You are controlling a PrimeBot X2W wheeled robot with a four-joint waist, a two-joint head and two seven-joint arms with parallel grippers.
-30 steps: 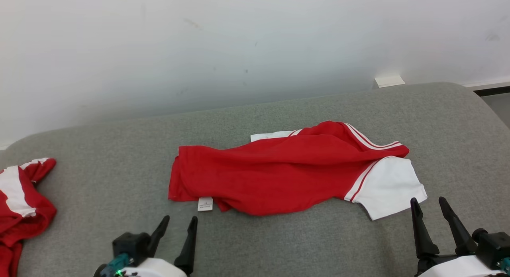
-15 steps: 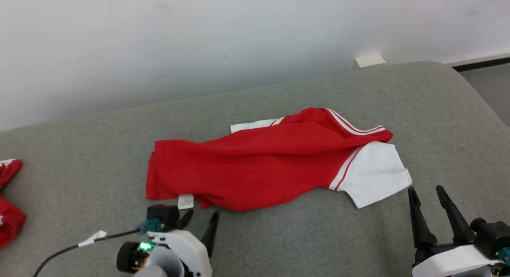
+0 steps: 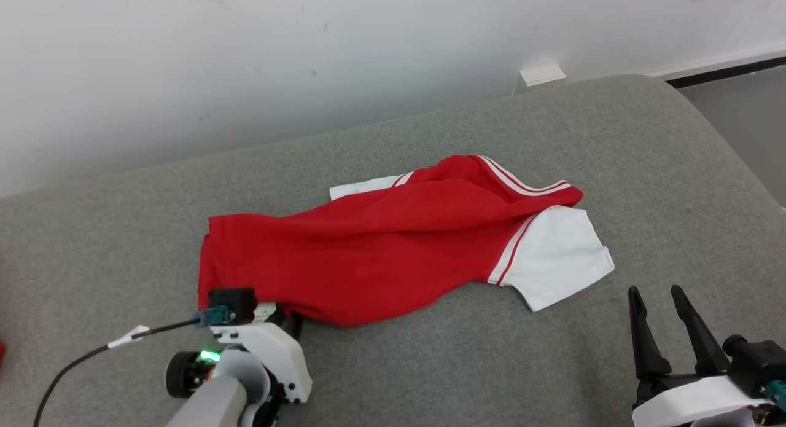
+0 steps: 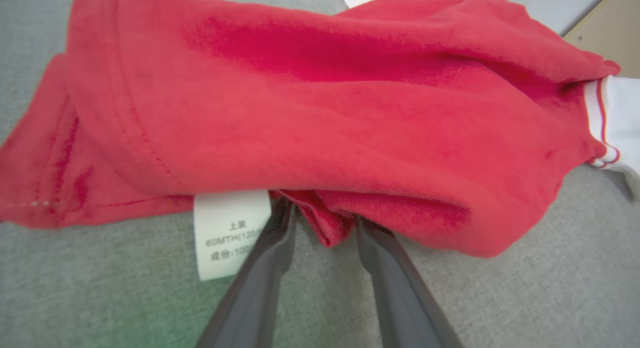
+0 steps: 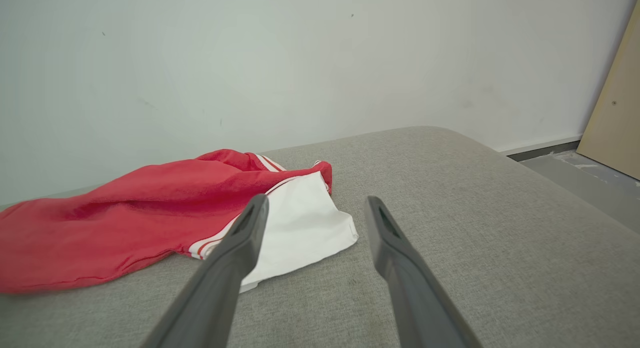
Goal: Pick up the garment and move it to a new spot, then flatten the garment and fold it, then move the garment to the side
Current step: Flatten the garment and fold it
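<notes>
Left hand sits at the near edge of the garment, close to its hem end. In the left wrist view its two dark fingers stand either side of a small red fold, with their tips tucked under the overhanging cloth. There is a gap between them, and I cannot tell whether they are pinching the fold or merely straddling it. A white label hangs from the garment's edge just beside the finger on the left of that view. A black cable runs out from the wrist, away from the garment.

Right hand hovers near the garment's other end with its fingers spread wide and nothing between them. It is just short of the white sleeve and clear of the cloth.

The garment is a red shirt with white sleeves and red-and-white striped trim. It lies rumpled lengthwise on the gray cushion, roughly in the middle of it. The hem end is towards the left hand and the collar end is towards the right. A second white sleeve pokes out from the garment's far edge. Behind the garment stands a pale wall.
</notes>
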